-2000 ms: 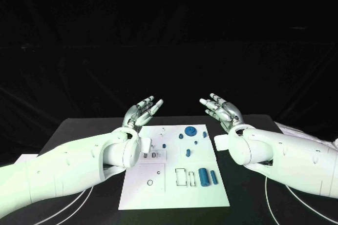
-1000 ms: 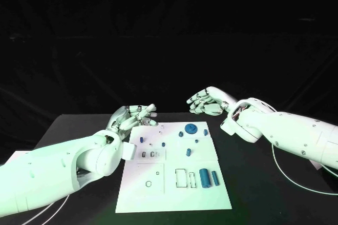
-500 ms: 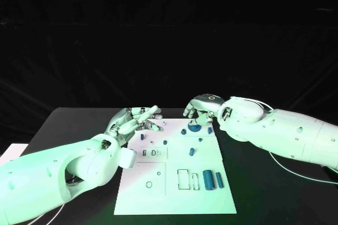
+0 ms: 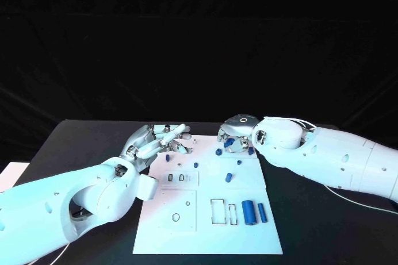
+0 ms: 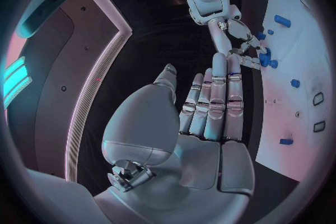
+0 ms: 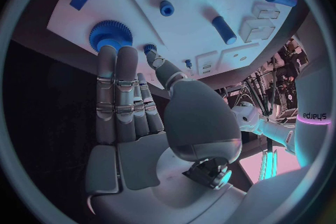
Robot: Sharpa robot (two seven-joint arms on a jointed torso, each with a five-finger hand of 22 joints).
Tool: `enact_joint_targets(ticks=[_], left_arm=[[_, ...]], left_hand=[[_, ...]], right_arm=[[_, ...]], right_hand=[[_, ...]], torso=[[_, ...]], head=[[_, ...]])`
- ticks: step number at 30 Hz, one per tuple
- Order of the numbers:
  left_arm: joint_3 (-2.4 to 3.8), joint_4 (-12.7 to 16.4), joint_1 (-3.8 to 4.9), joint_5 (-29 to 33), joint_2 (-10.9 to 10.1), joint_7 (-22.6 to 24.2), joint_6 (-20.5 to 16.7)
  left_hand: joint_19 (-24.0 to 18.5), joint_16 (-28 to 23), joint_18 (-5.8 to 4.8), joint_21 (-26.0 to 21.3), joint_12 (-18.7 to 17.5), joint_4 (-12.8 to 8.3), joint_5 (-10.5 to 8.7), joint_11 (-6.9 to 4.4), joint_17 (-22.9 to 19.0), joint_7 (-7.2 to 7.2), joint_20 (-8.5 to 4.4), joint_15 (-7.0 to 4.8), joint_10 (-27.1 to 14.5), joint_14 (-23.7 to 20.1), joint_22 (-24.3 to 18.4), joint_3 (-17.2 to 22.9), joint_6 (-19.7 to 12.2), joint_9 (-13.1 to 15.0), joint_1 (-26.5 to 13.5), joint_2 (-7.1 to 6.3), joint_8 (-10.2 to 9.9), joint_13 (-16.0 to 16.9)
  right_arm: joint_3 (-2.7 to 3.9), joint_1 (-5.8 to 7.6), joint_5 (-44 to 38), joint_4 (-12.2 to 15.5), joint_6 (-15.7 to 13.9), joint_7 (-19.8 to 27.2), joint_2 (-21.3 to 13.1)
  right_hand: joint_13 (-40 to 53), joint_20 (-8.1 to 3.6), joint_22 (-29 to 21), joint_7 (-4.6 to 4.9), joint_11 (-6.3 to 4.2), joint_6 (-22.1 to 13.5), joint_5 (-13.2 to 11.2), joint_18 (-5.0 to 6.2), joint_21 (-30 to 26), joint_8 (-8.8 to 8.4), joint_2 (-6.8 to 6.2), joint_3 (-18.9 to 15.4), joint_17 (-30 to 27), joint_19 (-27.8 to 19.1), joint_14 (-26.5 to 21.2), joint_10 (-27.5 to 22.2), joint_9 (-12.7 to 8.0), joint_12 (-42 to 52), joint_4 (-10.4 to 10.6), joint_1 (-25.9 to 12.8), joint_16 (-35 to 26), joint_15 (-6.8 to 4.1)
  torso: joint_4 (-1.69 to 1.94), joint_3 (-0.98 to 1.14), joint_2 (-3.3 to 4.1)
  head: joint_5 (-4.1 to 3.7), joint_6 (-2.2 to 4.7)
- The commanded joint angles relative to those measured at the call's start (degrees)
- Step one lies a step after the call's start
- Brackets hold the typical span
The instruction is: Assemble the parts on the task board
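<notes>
The white task board (image 4: 207, 236) lies lengthwise in the middle of the black table. Small blue parts are scattered on it: a peg (image 4: 228, 176), a thick cylinder (image 4: 248, 211) and a thinner one (image 4: 261, 211). My right hand (image 4: 234, 137) hangs over the board's far end. Its fingers are stretched out and its fingertips (image 6: 112, 56) reach the big blue gear (image 6: 110, 36), with the thumb apart beside a small gear (image 6: 149, 49). My left hand (image 4: 157, 139) hovers at the board's far left corner, fingers (image 5: 213, 101) straight and holding nothing.
Empty rectangular slots (image 4: 217, 211) and small sockets (image 4: 176, 177) mark the board's near half. The black table (image 4: 75, 144) spreads on both sides. White cables (image 4: 365, 204) trail on the table below my right arm.
My right hand has turned palm down and dropped from mid-air onto the board's far end, over the big gear. My left hand stays beside the far left corner.
</notes>
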Motion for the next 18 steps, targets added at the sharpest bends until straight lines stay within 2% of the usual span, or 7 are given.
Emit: enact_joint_targets(ticks=[1,6,9,14,18], left_arm=[[0.09,-0.25,0.16,0.72,-0.08,0.04,1.18],[0.13,-1.07,0.25,1.62,0.16,-0.44,1.59],[0.13,-1.23,0.26,1.8,0.25,-0.64,1.78],[0.14,-1.23,0.27,2.24,0.33,-0.91,1.86],[0.14,-1.03,0.28,2.68,0.37,-1.52,2.02]], left_hand=[[-0.23,0.32,0.47,0.26,-0.32,0.11,0.1,-0.17,0.07,0.36,0.02,-0.07,-0.38,-0.37,0.1,-0.33,0.11,0.05,0.14,0.64,-0.37,0.09],[-0.28,0.36,0.47,0.27,-0.33,0.04,0.11,-0.16,0.16,0.36,0.04,-0.05,-0.33,-0.51,0.11,-0.32,0.15,0.07,0.21,0.68,-0.37,0.11],[-0.33,0.38,0.48,0.27,-0.35,0.0,0.12,-0.15,0.22,0.39,0.06,-0.04,-0.33,-0.61,0.11,-0.33,0.16,0.07,0.24,0.68,-0.39,0.13],[-0.44,0.43,0.47,0.28,-0.42,-0.02,0.11,-0.09,0.35,0.47,0.1,0.02,-0.39,-0.83,0.12,-0.42,0.1,0.07,0.16,0.63,-0.46,0.14],[-0.56,0.5,0.47,0.29,-0.54,-0.02,0.11,0.0,0.52,0.58,0.16,0.08,-0.52,-1.05,0.14,-0.53,-0.02,0.07,0.06,0.61,-0.58,0.14]], right_arm=[[0.05,0.11,-1.78,0.29,2.4,-0.31,0.02],[0.05,0.15,-1.44,0.37,3.34,0.35,0.12],[0.04,0.16,-1.35,0.06,3.44,0.56,0.39],[0.04,0.16,-1.29,-0.49,3.05,0.8,0.88],[0.04,0.16,-1.25,-0.5,2.87,1.2,1.13]], right_hand=[[0.01,0.25,0.14,-0.21,0.02,0.16,0.16,0.32,0.43,-0.3,-0.27,0.51,0.22,-0.03,1.44,-0.6,0.04,0.0,-0.01,-0.07,0.52,-0.1],[-0.01,-0.27,0.49,-0.46,-0.32,0.35,0.25,0.47,1.0,-0.27,-0.19,0.86,0.96,-0.28,1.07,-0.86,0.06,0.09,0.21,-0.09,1.34,-1.08],[0.01,-0.46,0.7,-0.67,-0.47,0.66,0.38,0.42,1.36,-0.18,0.12,1.22,2.05,-0.28,1.16,-0.66,0.11,0.2,0.4,-0.09,2.41,-1.22],[-0.01,-0.5,1.11,-0.84,-0.52,1.29,0.34,0.33,2.07,-0.06,0.78,2.19,4.0,-0.23,1.28,-0.19,0.19,0.3,0.61,0.09,4.32,-1.18],[-0.01,-0.55,1.42,-1.08,-0.59,2.1,0.36,0.36,2.57,0.12,0.98,2.91,4.5,-0.36,1.03,0.41,0.29,0.36,0.8,-0.01,4.91,-1.35]], torso=[[0.24,0.01,0.64],[0.43,0.12,0.83],[0.38,0.21,0.94],[0.35,0.22,1.05],[0.46,0.13,1.06]], head=[[0.0,0.3],[-0.05,0.29],[0.25,0.55],[0.39,0.5],[0.43,0.22]])
